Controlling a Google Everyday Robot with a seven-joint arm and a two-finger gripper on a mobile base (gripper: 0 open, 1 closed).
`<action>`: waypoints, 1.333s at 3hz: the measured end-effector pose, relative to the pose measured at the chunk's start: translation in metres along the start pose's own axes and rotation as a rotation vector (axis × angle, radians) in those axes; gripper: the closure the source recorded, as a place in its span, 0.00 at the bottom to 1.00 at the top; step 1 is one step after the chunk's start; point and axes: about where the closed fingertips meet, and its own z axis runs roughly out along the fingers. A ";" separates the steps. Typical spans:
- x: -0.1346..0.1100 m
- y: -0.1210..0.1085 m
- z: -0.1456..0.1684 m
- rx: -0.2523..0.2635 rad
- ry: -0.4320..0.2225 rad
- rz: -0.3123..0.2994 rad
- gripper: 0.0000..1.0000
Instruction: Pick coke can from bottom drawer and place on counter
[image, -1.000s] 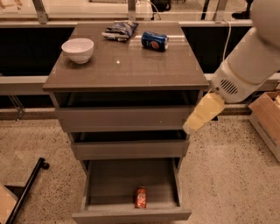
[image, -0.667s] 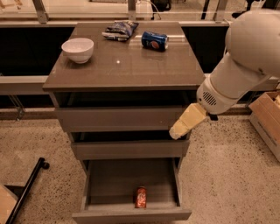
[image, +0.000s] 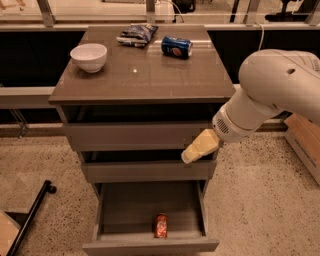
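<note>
The grey-brown worktop (image: 145, 82) caps the cabinet, directly above the bottom drawer (image: 125, 205), which stands pulled out with its grey interior exposed. The robot's white arm (image: 270, 90) reaches in from above and to the right of the bottom drawer. Its pale yellow hand (image: 200, 146) hangs above the drawer's right half, level with the gap between the two upper drawers and well apart from anything inside. Whether the hand is open or closed cannot be told, though it looks empty. High above the bottom drawer, on the worktop, sit a white bowl (image: 89, 56) to the left, a dark snack bag (image: 136, 35) toward the back, and a blue Pepsi can (image: 176, 46) beside it on the right. The coke can (image: 161, 225) lies on the bottom drawer's floor, close to the front wall and a little right of centre. I judge this the approach step, with nothing grasped yet. The next move likely calls for lowering the hand into the bottom drawer, shifting it slightly left over the coke can while staying clear of the drawer above.
</note>
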 end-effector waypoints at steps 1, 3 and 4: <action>-0.001 0.009 0.038 -0.041 0.022 0.043 0.00; -0.005 0.014 0.147 -0.092 0.095 0.178 0.00; -0.002 0.016 0.152 -0.099 0.105 0.185 0.00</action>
